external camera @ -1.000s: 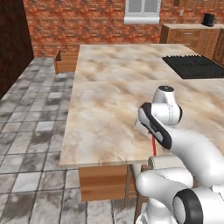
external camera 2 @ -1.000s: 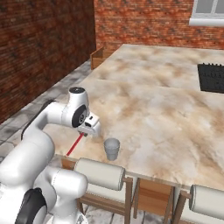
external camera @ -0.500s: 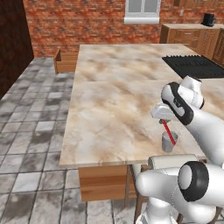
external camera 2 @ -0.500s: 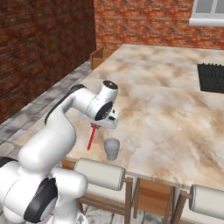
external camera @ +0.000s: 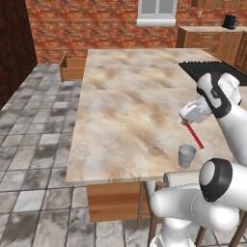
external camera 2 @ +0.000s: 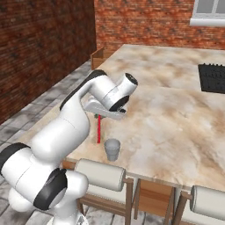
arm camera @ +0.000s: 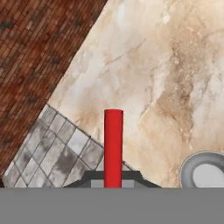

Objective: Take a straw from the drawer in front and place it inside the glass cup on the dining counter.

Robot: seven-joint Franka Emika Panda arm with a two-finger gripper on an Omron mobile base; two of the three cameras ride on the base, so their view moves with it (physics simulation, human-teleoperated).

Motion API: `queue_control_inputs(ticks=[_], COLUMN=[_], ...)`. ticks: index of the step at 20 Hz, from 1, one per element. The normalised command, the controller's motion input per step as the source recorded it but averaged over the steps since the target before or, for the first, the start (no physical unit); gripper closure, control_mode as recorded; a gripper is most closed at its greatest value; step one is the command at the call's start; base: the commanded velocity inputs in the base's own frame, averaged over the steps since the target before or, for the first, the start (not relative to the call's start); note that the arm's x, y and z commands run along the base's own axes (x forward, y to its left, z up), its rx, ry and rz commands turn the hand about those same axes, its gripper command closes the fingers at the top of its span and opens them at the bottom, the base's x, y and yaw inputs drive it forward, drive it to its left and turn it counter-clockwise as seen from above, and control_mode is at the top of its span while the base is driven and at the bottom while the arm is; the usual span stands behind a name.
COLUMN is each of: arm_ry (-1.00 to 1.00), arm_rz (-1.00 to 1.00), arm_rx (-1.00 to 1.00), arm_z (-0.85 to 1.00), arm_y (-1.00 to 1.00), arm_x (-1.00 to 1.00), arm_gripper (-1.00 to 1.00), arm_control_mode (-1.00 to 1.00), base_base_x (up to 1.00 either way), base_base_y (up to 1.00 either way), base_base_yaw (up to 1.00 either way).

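Above the near edge of the table (external camera: 125, 111), the end effector (external camera: 188, 120) is held closed on the straw (external camera: 194, 136), which hangs down from it toward the stone. The glass cup (external camera: 186, 156) stands upright on the table close to that edge, and everything else is best placed from it. In the left base view the lower tip of the straw is seen just above the cup's rim and slightly off to one side; in the right base view the straw (external camera 2: 99, 129) stands beside the cup (external camera 2: 112, 149), its tip short of the opening. In the hand view the straw (arm camera: 113, 146) points along the end effector while the cup's rim (arm camera: 205, 168) sits off to one side, so the two are judged not yet aligned. The carrying step is judged nearly done and the insertion step is in hand. A short sideways shift is called for to bring the tip over the opening, then a lowering and a release.
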Motion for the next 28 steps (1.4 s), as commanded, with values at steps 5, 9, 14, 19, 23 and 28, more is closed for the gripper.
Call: queue_control_inputs(ticks=[5, 9, 14, 19, 23, 28], arm_ry=[-0.12, -0.11, -0.16, -0.14, -0.18, -0.23], arm_rz=[0.14, 0.13, 0.09, 0.08, 0.08, 0.07], arm_rx=[0.21, 0.30, 0.34, 0.29, 0.13, 0.00], arm_z=[0.21, 0.01, 0.00, 0.00, 0.00, 0.00], arm_y=[0.00, -0.07, -0.04, -0.04, -0.10, -0.14], arm_x=[0.00, 0.00, 0.00, 0.15, 0.18, 0.02], arm_gripper=[1.00, 1.00, 1.00, 1.00, 1.00, 1.00], arm_control_mode=[-1.00, -1.00, -1.00, -1.00, -1.00, -1.00], base_base_x=[0.00, 0.00, 0.00, 0.00, 0.00, 0.00], base_base_y=[0.00, 0.00, 0.00, 0.00, 0.00, 0.00], base_base_yaw=[0.00, 0.00, 0.00, 0.00, 0.00, 0.00])
